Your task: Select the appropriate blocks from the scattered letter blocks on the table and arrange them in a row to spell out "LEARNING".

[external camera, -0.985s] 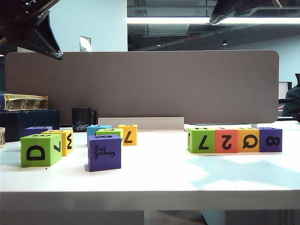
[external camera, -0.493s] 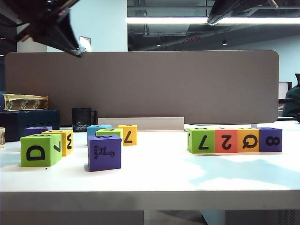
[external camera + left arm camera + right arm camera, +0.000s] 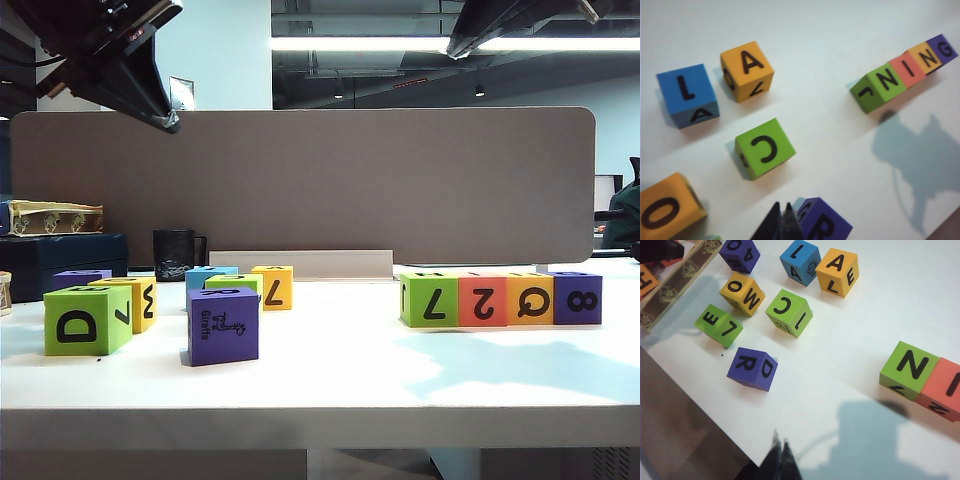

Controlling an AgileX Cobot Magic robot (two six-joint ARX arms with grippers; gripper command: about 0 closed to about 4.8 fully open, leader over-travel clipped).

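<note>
Compared with the earlier exterior frames, only the left arm has moved: its dark body is now reaching further into the upper left of the scene, while every block is sitting where it was.

Progress, judged from the block layout: the second half of the word is in place and the first half is outstanding.

1. Nearest, the left gripper [image 3: 782,222] is hovering with jaws closed and empty high above the purple R block [image 3: 822,225]; the R appears to be the next pick.
2. The right gripper [image 3: 780,460] is hanging over bare table [image 3: 850,315], also closed on nothing.
3. Beyond the R, the green L/E block [image 3: 719,325], the green C block [image 3: 764,147], the orange A block [image 3: 746,71] and the blue block [image 3: 687,95] are lying scattered, well apart from the row.
4. Farther right, the finished N-I-N-G row [image 3: 905,70] is standing with its four cubes touching.

Four cubes, L, E, A and R, are remaining to be placed ahead of the row.
</note>
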